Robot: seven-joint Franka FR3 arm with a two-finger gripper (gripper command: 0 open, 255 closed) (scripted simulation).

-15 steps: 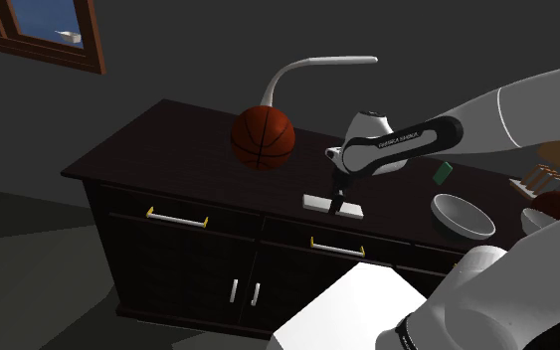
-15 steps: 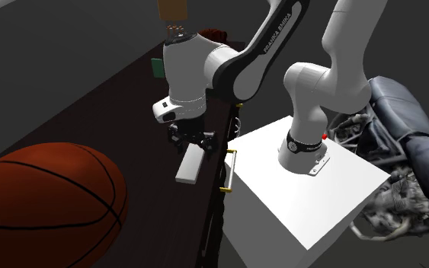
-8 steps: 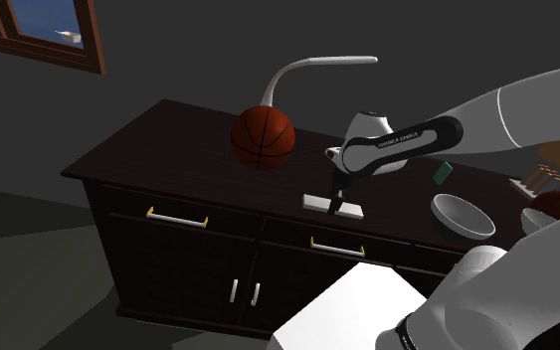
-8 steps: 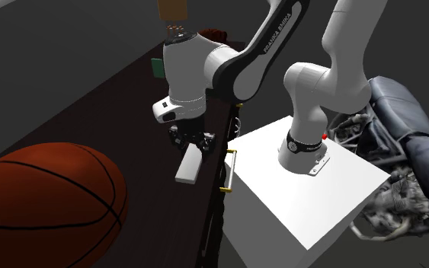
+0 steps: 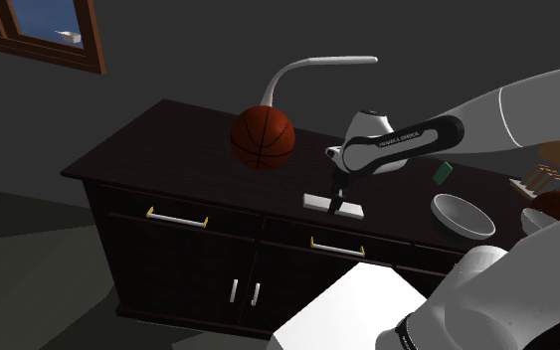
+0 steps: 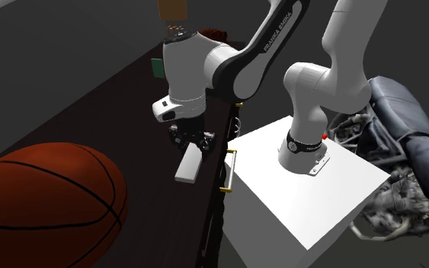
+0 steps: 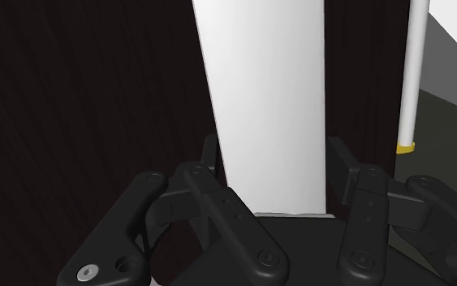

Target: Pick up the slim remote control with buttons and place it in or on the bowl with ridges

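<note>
The remote (image 5: 319,202) is a slim plain white slab lying flat near the front edge of the dark sideboard (image 5: 168,139). My gripper (image 5: 337,202) stands straight down over its end nearer the bowl, shut on the remote. In the wrist view the gripper (image 7: 271,175) has both black fingers (image 7: 210,162) pressed against the long sides of the remote (image 7: 263,97). In the second exterior view the gripper (image 6: 192,145) clasps the upper end of the remote (image 6: 189,163). The white bowl (image 5: 464,216) sits to the shoulder view's right of the remote.
A basketball (image 5: 263,137) rests behind the remote, and the same basketball (image 6: 45,205) looms close in the second exterior view. A white curved lamp (image 5: 317,66) rises behind it. A small green object (image 5: 443,172) lies behind the bowl. The white stand (image 5: 357,308) is below the sideboard's front.
The fingers have come together onto the remote's sides. The arm and the remote have stayed where they were.
</note>
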